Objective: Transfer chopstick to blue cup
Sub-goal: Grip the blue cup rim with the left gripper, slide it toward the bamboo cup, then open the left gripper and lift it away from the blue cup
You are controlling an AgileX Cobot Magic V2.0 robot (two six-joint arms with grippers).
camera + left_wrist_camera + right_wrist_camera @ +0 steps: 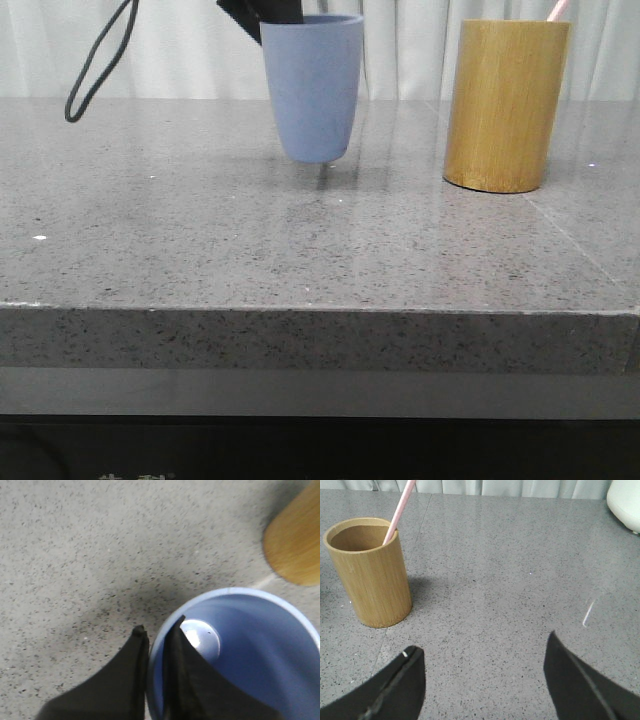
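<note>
Chopstick [400, 511] stands inside bamboo holder [371, 572], beside blue cup [312, 88].

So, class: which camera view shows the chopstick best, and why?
The right wrist view: the chopstick leans out of the bamboo holder, with much of its pink length visible. The front view catches just its tip above the holder.

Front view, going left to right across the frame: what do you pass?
Black cable loop → left gripper at the cup's rim → blue cup → bamboo cylinder → chopstick tip poking out of the cylinder's right side.
</note>
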